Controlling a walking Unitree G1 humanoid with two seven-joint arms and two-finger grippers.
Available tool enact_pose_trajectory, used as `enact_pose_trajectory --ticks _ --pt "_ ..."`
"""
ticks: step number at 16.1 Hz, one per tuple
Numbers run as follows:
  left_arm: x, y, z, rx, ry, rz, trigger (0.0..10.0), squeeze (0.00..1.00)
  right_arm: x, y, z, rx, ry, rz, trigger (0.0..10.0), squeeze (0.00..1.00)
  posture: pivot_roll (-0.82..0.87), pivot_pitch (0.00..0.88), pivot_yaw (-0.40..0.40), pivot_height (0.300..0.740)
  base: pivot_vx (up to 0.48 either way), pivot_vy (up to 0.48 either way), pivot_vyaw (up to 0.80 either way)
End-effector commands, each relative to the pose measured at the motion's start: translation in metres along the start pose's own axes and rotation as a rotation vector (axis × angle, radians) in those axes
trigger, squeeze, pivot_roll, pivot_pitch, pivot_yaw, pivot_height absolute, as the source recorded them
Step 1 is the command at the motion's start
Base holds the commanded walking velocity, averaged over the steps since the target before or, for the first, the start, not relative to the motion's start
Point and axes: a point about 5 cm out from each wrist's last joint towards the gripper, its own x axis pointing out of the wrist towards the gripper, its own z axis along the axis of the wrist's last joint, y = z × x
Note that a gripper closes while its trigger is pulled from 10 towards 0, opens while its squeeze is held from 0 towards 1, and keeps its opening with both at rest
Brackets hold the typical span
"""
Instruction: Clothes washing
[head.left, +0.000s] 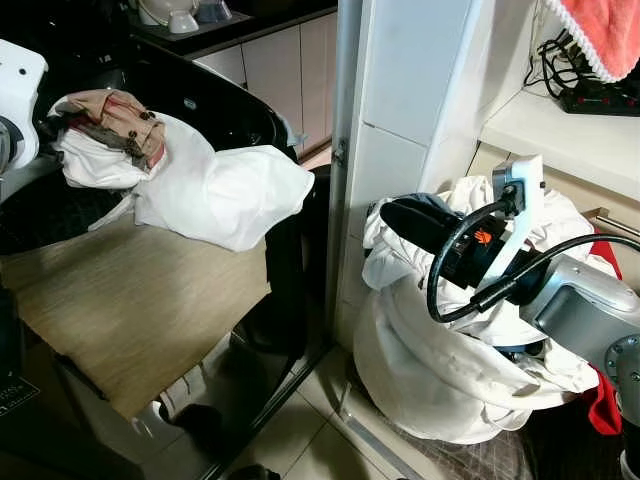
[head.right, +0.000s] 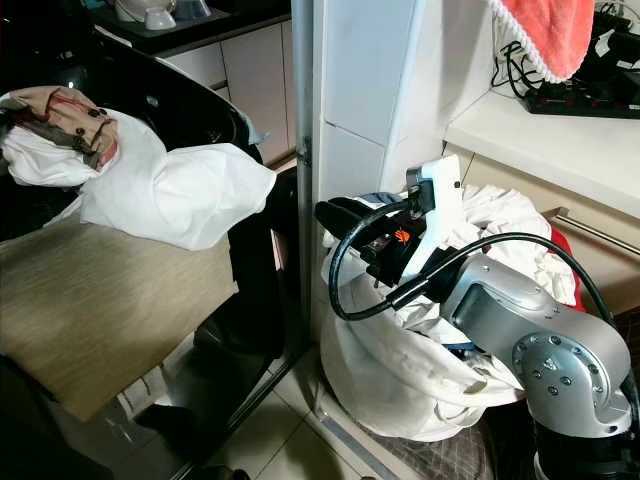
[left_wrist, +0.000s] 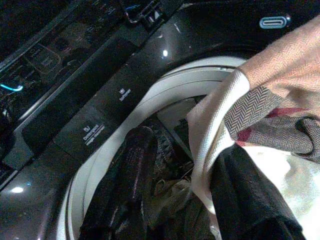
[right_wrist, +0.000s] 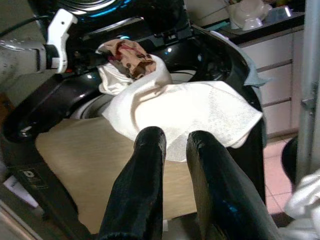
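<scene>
- Nearest to me, low by the tiled floor (head.left: 300, 430), a heap of white laundry (head.left: 440, 380) sits bundled against the foot of a white pillar (head.left: 400, 150), with a bit of red cloth (head.left: 603, 405) showing at its far side.
- The right pincer (head.left: 400, 215) hovers just over the top of that heap, its silver arm (head.right: 530, 330) reaching across it with a black cable looped alongside. In the right wrist view its two black fingers (right_wrist: 145, 180) stand a narrow gap apart and hold nothing.
- Beyond the pillar is the black top-loading washing machine (head.left: 230, 100), with a tan wood-grain panel (head.left: 130, 300) lying across its front part.
- A white garment (head.left: 220, 190) spills out over the rim of the machine onto the far edge of that panel; a beige and red patterned cloth (head.left: 120, 115) is bunched on top of it at the machine's opening.
- The left pincer (left_wrist: 135, 165) is at the drum opening (left_wrist: 150, 105); two dark fingers show, wide apart, over the clothes inside, close by the patterned cloth. I cannot tell whether it is gripping anything.
- Dark clothes (left_wrist: 170, 200) already lie down in the drum.
- Farthest off, a pink towel (head.left: 605, 30) hangs above a white shelf (head.left: 560, 130) behind the heap.
</scene>
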Motion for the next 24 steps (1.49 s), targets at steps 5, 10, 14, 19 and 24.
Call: enact_pose_trajectory --ticks 5,10,14,19,24 --pt "-0.003 -0.039 -0.002 -0.002 0.041 -0.423 10.0 1.00 -0.001 -0.003 -0.003 -0.007 0.010 -0.008 10.0 0.00 -0.15 0.000 0.049 0.740 0.000 0.000 0.00" --pt "-0.003 -0.010 0.014 0.058 -0.073 -0.093 10.0 0.00 0.000 0.012 -0.018 -0.155 0.140 0.099 10.0 0.00 -0.16 0.000 0.046 0.740 0.000 0.000 0.00" --pt "-0.031 -0.053 0.070 -0.160 -0.528 -0.604 10.0 0.00 0.004 -0.013 -0.011 -0.237 0.070 -0.101 10.0 0.00 -0.15 0.000 0.042 0.740 0.000 0.000 0.00" --pt "-0.044 -0.135 0.029 0.213 -0.364 -1.023 10.0 0.00 0.004 -0.011 -0.019 -0.287 0.109 -0.085 10.0 0.00 -0.16 0.000 0.052 0.740 0.000 0.000 0.00" --pt "-0.027 -0.153 0.023 0.333 -0.338 -0.858 10.0 0.00 0.001 -0.009 -0.022 -0.295 0.127 -0.076 10.0 0.00 -0.16 0.000 0.059 0.740 0.000 0.000 0.00"
